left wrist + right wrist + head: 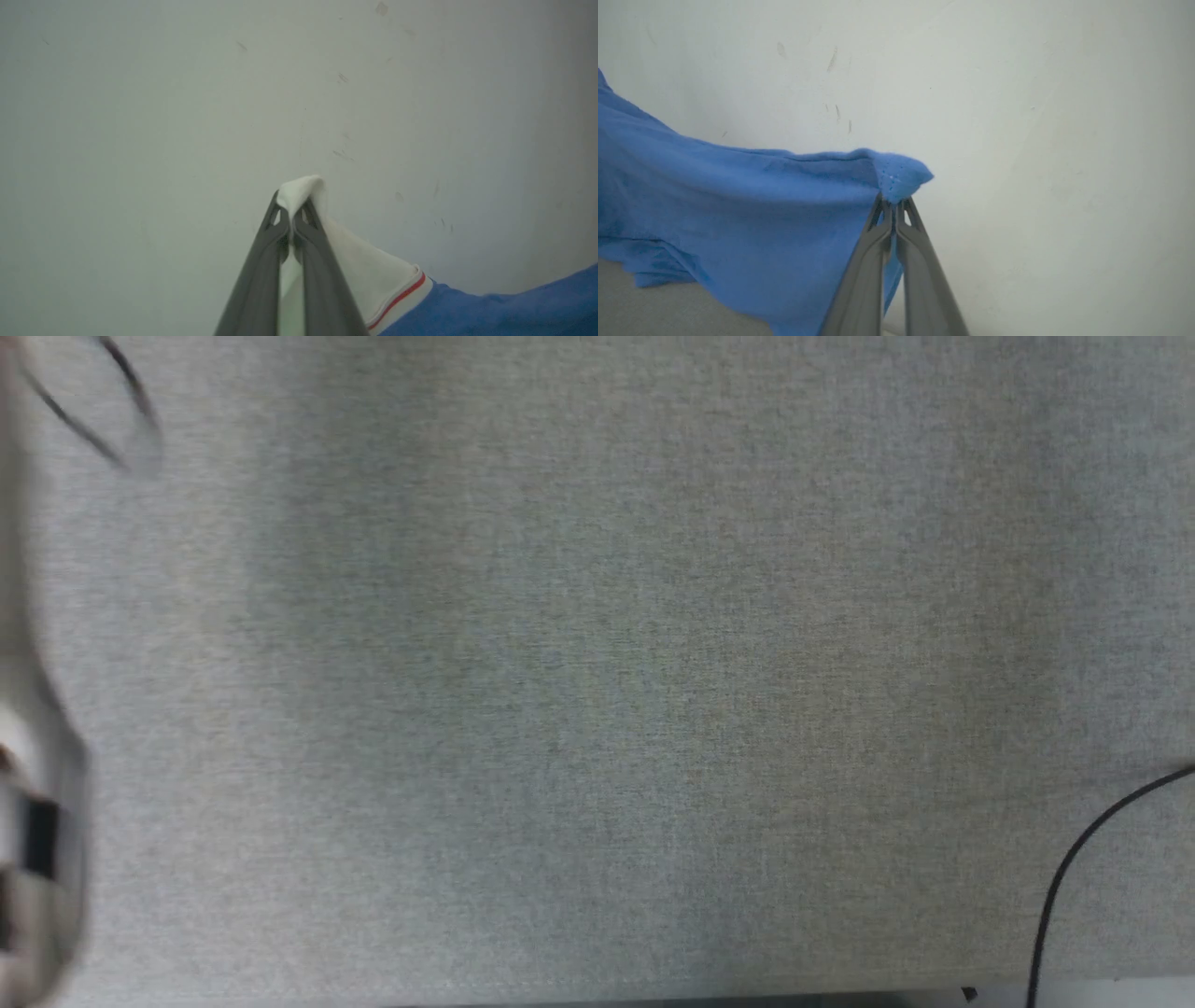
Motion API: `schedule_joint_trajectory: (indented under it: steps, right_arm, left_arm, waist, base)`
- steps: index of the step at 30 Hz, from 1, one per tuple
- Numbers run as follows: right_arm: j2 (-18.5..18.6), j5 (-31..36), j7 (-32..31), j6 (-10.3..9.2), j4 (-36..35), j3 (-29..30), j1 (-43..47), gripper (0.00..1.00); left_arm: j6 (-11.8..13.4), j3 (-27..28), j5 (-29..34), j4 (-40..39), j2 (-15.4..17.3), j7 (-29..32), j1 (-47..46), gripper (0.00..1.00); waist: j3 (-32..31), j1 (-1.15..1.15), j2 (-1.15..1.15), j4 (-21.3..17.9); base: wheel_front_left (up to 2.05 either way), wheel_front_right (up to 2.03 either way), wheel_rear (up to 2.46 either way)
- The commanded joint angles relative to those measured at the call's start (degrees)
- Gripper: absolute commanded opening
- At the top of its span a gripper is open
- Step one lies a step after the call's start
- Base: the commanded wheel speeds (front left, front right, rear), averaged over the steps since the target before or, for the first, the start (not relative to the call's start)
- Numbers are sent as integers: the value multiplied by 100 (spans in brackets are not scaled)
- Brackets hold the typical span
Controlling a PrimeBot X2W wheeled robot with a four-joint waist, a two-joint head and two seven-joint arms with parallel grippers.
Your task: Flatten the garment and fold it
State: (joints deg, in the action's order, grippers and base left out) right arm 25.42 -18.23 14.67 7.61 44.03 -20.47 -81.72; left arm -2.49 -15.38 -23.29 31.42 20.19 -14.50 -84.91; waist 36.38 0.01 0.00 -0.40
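Both arms hold the garment [738, 210] (a royal-blue jersey T-shirt with white sleeves and red-striped white trim) up off the grey woven-fabric table [597, 672]. The left gripper [292, 212] has its two long dark fingers pressed together on the tip of a white sleeve. From the pinch the sleeve runs down to its red-striped seam and into the blue body. The right gripper [893, 210] is likewise closed, pinching a blue corner of the body, though I cannot tell which corner. Blue cloth sags away from that pinch in loose folds, and the lowest of them reach down to the table; whether they touch it is unclear. Behind the table stands a pale scuffed wall [187, 116], which both grippers face. Over the table's near right corner curves a thin black cable [1074, 859], and a blurred pale forearm [37, 821] hangs over the table's left edge.

This looks like the flattening step, early in the task, with no fold made yet. The cloth between the two pinches is slack and bunched. The next move probably calls for drawing the grippers apart until the span is taut, then lowering the garment so the hanging part meets the table first and the rest lays out flat behind it. Uneven heights would likely leave wrinkles.
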Motion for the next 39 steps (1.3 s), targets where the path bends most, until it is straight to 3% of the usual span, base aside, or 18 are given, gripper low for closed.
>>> schedule_joint_trajectory:
  steps: [1,10,16,25,34,39]
  right_arm:
    - [53,-7,29,-12,-116,27,265,0]
    - [288,165,32,-12,-1117,25,2923,0]
    - [603,-121,-17,-12,-1428,-425,4378,0]
    - [1275,-887,-997,-12,-1902,-1247,5569,0]
    - [1708,-1630,-2146,-12,-2391,-1250,6622,0]
    - [1850,-1993,-2790,-12,-2670,-1133,7351,0]
  left_arm:
    - [-46,-55,9,-118,-39,-39,360,0]
    - [-140,-685,195,-944,108,68,3456,0]
    - [-338,-899,-589,-1496,387,944,5273,0]
    - [-406,-1201,-1199,-2380,1331,2018,7149,0]
    - [-263,-1293,-2233,-3321,1712,3121,8549,0]
    - [-58,-1451,-2846,-3889,1898,3816,9336,0]
  waist:
    - [-276,-1,0,111]
    - [-1535,-1,0,344]
    - [-2290,-1,0,410]
    - [-3028,-1,0,451]
    - [-3619,-1,0,481]
    - [-3825,-1,0,435]
  base:
    - [0,0,0]
    - [0,0,0]
    - [0,0,0]
    - [0,0,0]
    - [0,0,0]
    - [0,0,0]
